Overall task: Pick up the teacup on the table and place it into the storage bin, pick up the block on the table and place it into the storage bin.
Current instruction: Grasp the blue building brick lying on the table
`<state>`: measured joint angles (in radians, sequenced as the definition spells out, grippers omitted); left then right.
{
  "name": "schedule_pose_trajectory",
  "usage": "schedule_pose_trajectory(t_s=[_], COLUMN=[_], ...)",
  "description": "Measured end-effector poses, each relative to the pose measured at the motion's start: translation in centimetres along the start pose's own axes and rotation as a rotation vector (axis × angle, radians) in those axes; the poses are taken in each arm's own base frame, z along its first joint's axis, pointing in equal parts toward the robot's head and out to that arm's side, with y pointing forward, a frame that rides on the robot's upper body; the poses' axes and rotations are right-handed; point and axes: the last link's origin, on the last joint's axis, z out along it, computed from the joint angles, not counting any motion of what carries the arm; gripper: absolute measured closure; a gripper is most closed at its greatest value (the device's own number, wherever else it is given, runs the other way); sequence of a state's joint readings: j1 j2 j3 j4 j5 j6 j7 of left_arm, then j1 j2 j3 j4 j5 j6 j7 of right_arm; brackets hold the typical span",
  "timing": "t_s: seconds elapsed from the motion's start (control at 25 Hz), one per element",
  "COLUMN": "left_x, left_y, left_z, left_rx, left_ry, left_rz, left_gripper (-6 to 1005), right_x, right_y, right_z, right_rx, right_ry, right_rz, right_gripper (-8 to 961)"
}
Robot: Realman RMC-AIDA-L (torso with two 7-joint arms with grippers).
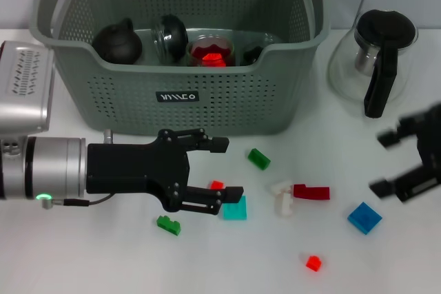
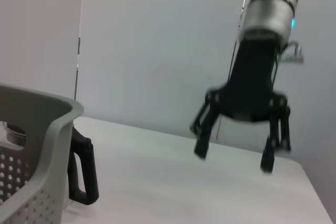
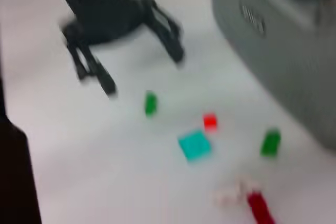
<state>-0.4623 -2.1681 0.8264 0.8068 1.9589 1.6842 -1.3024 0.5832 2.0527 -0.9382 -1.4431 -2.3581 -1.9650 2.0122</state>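
The storage bin (image 1: 186,94) stands just behind the left gripper (image 1: 224,170), whose jaws are spread and empty. Loose blocks lie around it: a teal block (image 1: 235,208) below its lower fingertip, a green block (image 1: 259,158) just beyond. The right gripper (image 1: 389,163), jaws apart, hovers well off to the side, beside a blue block (image 1: 364,218).

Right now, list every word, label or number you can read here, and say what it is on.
One black label with white letters on the front wall of the bin: too small and stylised to read for certain.
The same label in the right wrist view: blurred, unreadable.
No other text shows.
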Motion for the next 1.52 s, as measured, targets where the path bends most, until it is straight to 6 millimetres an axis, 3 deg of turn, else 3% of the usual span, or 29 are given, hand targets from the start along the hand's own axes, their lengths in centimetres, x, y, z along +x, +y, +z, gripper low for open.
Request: schedule_pose_trajectory(t_s=[0.16, 0.44, 0.84, 1.52], left_x=[-0.1, -0.2, -0.4, -0.6], left_y=[-0.1, -0.3, -0.5, -0.4], left_z=[0.0, -0.1, -0.2, -0.1], left_rx=[0.007, 0.021, 0.039, 0.044], left_ry=[-0.005, -0.007, -0.008, 0.000], left_rz=[0.001, 0.011, 0.024, 0.009], left_gripper=[142, 142, 143, 143], right_x=[1.6, 2.1, 1.6, 1.7], right_y=[-0.2, -0.9, -1.4, -2.2], right_z=[2.0, 5.1, 9.4, 12.0], right_rx=[0.027, 0.081, 0.116, 0.151], right_ry=[0.148, 0.309, 0.408, 0.442], right_rz=[0.115, 0.278, 0.275, 0.246], right_gripper=[16, 28, 44, 72])
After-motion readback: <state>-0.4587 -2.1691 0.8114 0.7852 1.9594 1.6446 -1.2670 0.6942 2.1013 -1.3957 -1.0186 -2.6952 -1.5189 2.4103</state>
